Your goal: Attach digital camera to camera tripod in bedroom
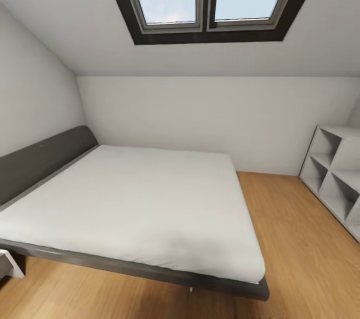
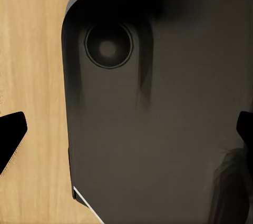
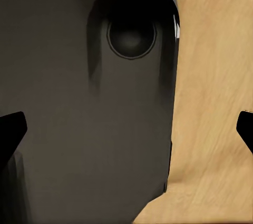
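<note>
Both claws [image 2: 126,134] [image 3: 126,129] spread empty over dark base (bed [image 1: 130,199] beyond).

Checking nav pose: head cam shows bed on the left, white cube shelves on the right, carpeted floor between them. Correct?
Not quite. The floor is light wood planks, not carpet, as the head view shows. The rest holds: the bed is on the left and the white cube shelves are on the right.

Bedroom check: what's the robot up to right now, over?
Both grippers open, empty, hanging over the robot's dark base. In the bedroom: bed, shelves. Camera and tripod not sighted yet. Wood floor ahead.
</note>
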Robot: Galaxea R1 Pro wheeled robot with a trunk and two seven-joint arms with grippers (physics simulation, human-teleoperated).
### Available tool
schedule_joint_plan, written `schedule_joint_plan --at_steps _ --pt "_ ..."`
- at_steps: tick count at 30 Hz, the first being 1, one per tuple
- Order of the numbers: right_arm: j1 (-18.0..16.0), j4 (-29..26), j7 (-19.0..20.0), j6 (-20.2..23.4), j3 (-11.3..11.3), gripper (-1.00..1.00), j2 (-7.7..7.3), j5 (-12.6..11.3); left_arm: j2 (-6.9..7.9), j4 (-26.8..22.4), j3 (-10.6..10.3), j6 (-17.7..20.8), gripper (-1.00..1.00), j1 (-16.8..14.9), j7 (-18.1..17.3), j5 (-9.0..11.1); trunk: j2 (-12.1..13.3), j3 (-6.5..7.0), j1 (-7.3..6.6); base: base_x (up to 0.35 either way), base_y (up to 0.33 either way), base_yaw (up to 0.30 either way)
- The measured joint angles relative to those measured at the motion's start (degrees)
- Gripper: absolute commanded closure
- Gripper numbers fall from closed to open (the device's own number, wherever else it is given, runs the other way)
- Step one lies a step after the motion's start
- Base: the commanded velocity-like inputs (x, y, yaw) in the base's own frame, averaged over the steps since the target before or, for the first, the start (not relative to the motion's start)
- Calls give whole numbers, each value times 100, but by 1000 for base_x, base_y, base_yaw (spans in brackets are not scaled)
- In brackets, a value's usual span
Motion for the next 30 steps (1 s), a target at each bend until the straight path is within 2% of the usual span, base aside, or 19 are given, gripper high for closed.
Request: schedule_joint_plan --at_steps 22,30 --pt "-1 0 0 0 0 -100 0 0 -7 0 0 0 -100 0 0 3 0 0 0 0 0 -242" --pt "-2 0 0 0 -7 -100 0 0 -71 -5 0 -8 -100 0 0 1 0 0 0 0 0 -254"
